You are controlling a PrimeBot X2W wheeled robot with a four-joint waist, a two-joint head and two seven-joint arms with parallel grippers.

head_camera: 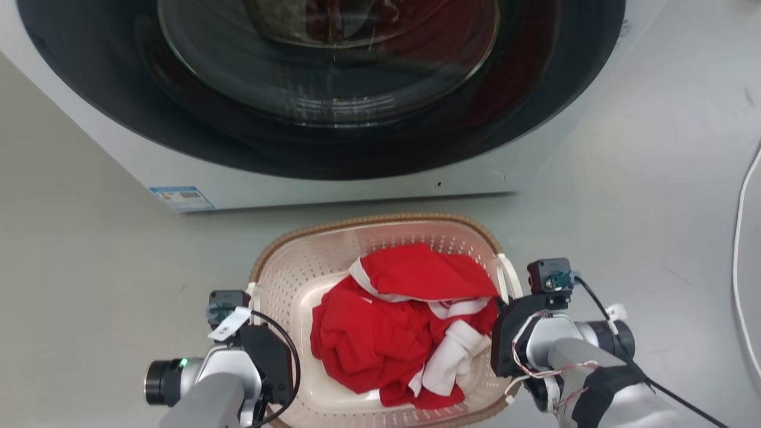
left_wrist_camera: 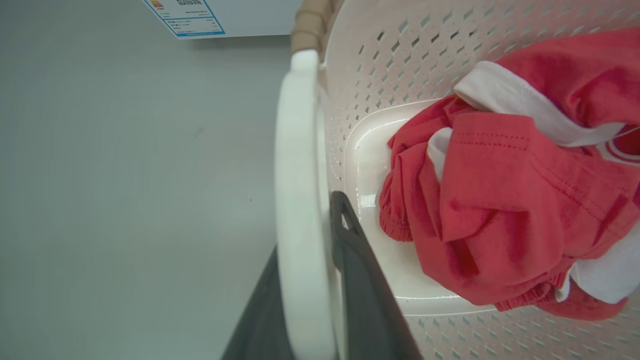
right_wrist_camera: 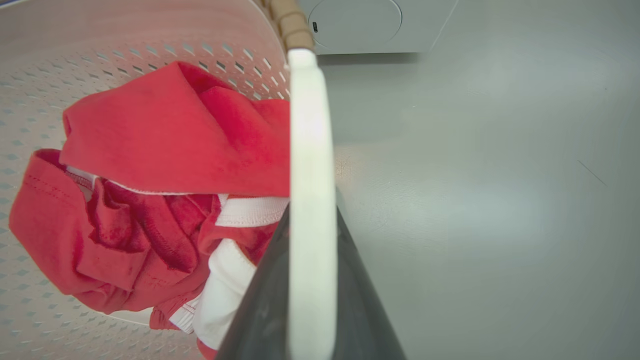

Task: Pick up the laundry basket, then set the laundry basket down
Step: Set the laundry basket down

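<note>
You look down on a smooth, pale grey floor (head_camera: 89, 279), evenly lit with soft glare. A white washing machine (head_camera: 333, 193) stands ahead of you, red showing in the glass of its round dark door (head_camera: 321, 101). A blue-edged label (head_camera: 181, 198) sits at its lower left corner. A white cable (head_camera: 740, 238) trails over the floor at your right.

I seem to be in a laundry area: a white front-loading washing machine (head_camera: 321, 119) stands before me on bare grey floor (head_camera: 77, 285), the laundry basket (head_camera: 368, 221) of red-and-white clothes (head_camera: 380, 333) just in front of it.
</note>
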